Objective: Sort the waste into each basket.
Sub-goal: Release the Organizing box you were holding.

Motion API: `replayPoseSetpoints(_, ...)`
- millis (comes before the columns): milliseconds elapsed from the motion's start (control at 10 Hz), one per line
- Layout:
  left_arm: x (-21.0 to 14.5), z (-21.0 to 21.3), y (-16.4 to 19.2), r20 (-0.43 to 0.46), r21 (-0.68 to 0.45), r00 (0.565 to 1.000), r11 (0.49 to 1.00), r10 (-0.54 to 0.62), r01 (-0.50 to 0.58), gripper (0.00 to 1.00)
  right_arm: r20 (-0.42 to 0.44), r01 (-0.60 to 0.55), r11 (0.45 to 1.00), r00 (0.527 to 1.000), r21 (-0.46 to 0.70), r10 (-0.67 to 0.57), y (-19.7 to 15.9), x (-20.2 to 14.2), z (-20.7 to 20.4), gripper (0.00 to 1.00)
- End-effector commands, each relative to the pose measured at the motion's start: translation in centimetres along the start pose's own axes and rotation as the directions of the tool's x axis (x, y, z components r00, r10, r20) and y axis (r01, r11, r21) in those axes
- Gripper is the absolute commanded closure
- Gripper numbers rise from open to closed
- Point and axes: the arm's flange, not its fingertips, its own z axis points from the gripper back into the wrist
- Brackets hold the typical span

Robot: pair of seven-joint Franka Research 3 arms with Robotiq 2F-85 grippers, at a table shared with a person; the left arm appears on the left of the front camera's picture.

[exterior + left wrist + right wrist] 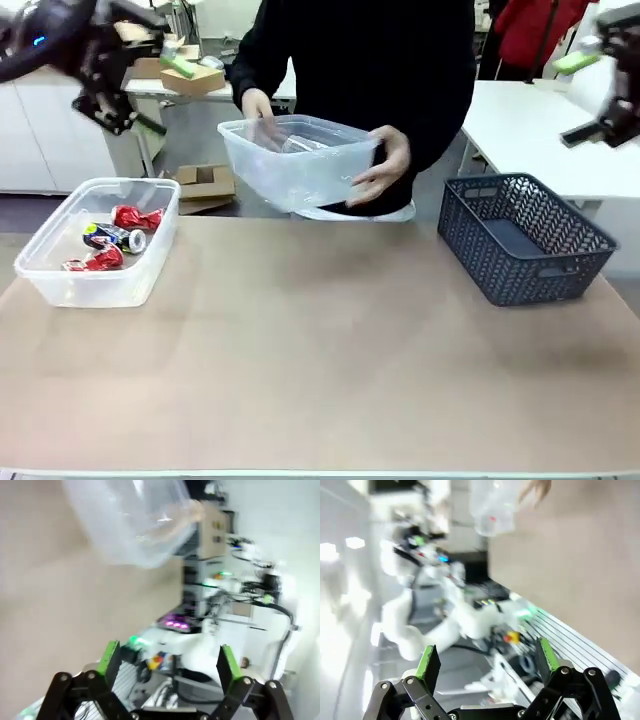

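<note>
— Both grippers sat apart and empty, didn't they? On our left wrist view the left gripper [167,662] had its green pads spread wide with nothing between them, and the right gripper [485,665] looked the same on its own view.

— Yes, and from the front we saw both raised well above the table [330,370], the left one at the upper left, the right one at the upper right edge. Neither was near any waste.

— Nearest to us on the table was the clear tub [95,245] at the left, holding the crushed cans [115,240], red ones and a darker one. The dark grey lattice basket [525,240] stood at the right, well apart from it.

— Farther off, the person's hands [385,165] gripped a second clear tub [295,160] above the far edge. We could make out something clear inside, too blurred to name.

— We judged sorting had not begun. To do the step well, we would wait until that tub was set down and the hands had withdrawn, then come down on a can with the jaws straddling its narrow side, since dented metal can slip.
</note>
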Motion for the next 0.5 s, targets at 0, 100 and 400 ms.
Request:
replayPoseSetpoints(0,2.2,-1.4,4.4,-0.051,-0.113,0.998,0.993,0.04,-0.045,0.0,0.226,0.091,0.994,0.969,0.059,-0.102,-2.9,1.3,-1.6,0.0)
replayPoseSetpoints(100,0.0,0.0,0.0,0.0,0.0,1.0,1.0,0.0,0.0,0.0,0.0,0.0,1.0,1.0,0.0,0.0,0.0,0.0,0.0,0.0)
replayPoseSetpoints(400,0.0,0.0,0.0,0.0,0.0,1.0,1.0,0.0,0.0,0.0,0.0,0.0,1.0,1.0,0.0,0.0,0.0,0.0,0.0,0.0)
